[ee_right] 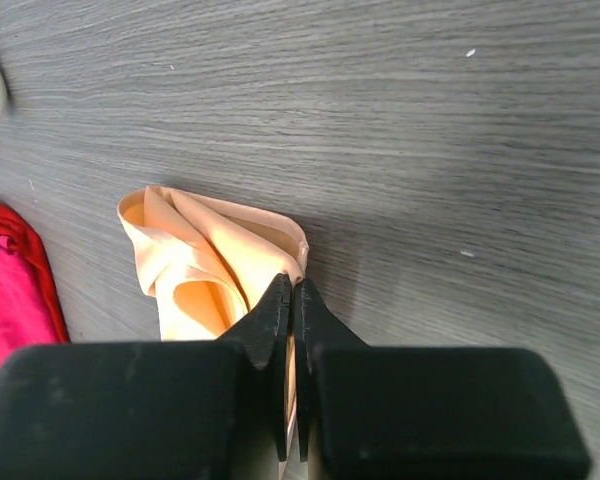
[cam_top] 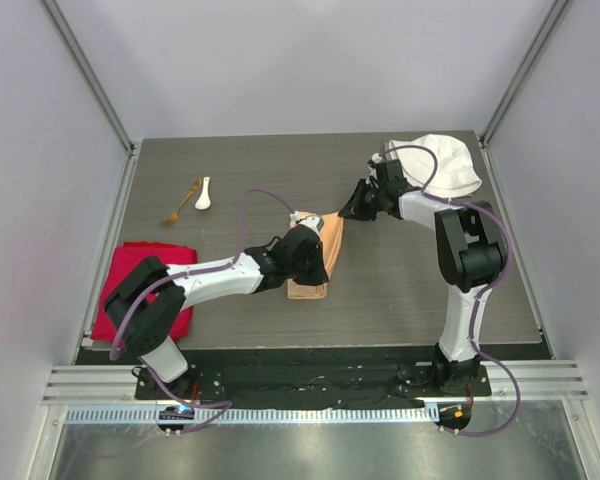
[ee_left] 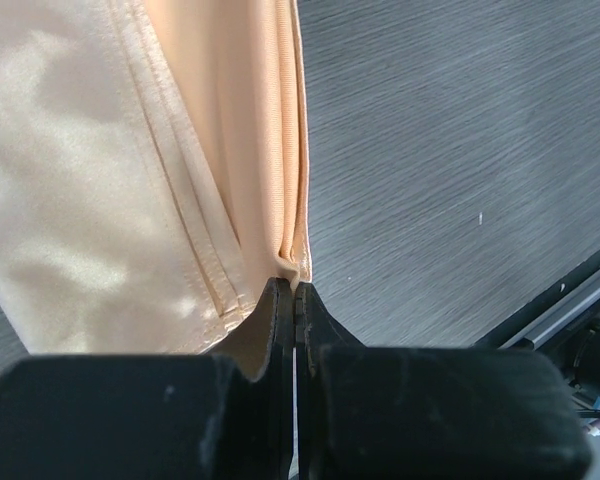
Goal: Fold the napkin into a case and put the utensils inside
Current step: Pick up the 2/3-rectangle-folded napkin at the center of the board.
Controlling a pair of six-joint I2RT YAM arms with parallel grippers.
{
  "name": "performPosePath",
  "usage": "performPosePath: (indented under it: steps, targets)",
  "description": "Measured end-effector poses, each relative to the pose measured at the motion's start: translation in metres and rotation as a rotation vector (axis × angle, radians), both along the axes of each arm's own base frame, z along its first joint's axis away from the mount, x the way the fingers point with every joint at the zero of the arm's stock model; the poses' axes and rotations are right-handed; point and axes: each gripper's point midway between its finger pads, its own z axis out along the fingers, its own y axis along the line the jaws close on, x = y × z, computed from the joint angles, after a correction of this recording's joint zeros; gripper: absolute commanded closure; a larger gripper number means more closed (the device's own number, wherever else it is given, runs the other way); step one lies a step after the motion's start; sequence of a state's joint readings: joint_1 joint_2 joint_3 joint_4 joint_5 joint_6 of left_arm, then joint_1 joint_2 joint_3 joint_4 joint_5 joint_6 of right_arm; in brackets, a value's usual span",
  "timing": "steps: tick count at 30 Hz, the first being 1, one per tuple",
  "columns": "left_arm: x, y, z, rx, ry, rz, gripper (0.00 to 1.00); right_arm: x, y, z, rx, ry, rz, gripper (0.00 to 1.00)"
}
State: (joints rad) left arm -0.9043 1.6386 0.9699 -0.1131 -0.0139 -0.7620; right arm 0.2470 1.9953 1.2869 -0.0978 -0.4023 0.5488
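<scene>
Napkin (ee_left: 130, 170) lies as a layered strip with its hemmed corner clamped tight at the tips of the left gripper (ee_left: 294, 300). The right gripper (ee_right: 292, 295) pinches the opposite end, probably to keep the folds taut. Open table (cam_top: 420, 290) lies right of both finger pairs. Spoon (cam_top: 203, 193) and fork (cam_top: 180, 207) are well left.

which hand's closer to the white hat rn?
Right. The right hand pinches the napkin's far corner, left of the white hat. The left hand pinches the napkin's near end, farther from the hat and toward the front.
</scene>
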Motion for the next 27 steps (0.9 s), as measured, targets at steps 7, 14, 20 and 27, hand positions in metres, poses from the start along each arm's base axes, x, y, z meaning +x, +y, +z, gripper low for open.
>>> performPosePath:
  steps: [7,14,20,27]
  targets:
    - [-0.002,-0.002,0.000,-0.011,0.006,-0.011,1.00,0.001,0.007,-0.004,0.053,0.011,0.003,0.77]
    - [-0.003,-0.001,0.006,-0.024,0.003,-0.005,1.00,-0.002,0.004,-0.008,0.087,0.013,-0.002,0.59]
    - [-0.003,-0.001,0.014,-0.042,-0.006,-0.002,1.00,-0.021,0.003,-0.020,0.141,0.038,0.000,0.54]
    - [-0.003,-0.001,0.017,-0.042,-0.007,-0.003,1.00,-0.034,0.004,-0.020,0.164,0.040,0.011,0.54]
